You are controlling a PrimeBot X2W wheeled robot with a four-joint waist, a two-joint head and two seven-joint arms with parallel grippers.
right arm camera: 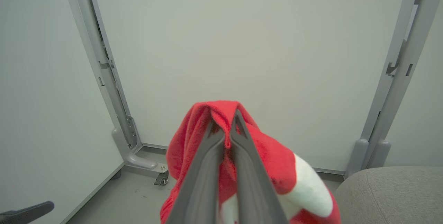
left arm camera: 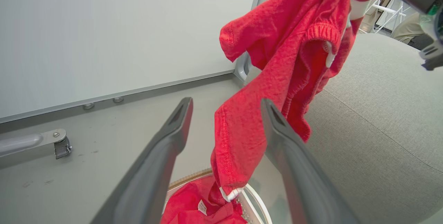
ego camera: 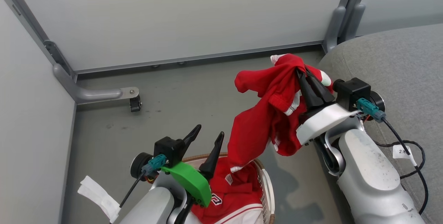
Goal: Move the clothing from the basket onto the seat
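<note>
Beside the grey seat, one red garment is held aloft for transfer.

The carry step is judged to be in hand: no clothing is seen on the visible part of the seat, and the basket is set on the floor just beside it, with more red clothing piled inside. The garment is pinched at its top by the right gripper, whose jaws are clamped on the cloth, while its lower hem hangs down to the basket rim. The left gripper is spread wide above the basket and nothing is grasped by it. A swing rightward over the seat is called for next, high enough for the hem to be lifted clear, before release. Pale wall panels on a metal frame enclose a smooth, scuffed grey floor, where a small caster foot is planted.
</note>
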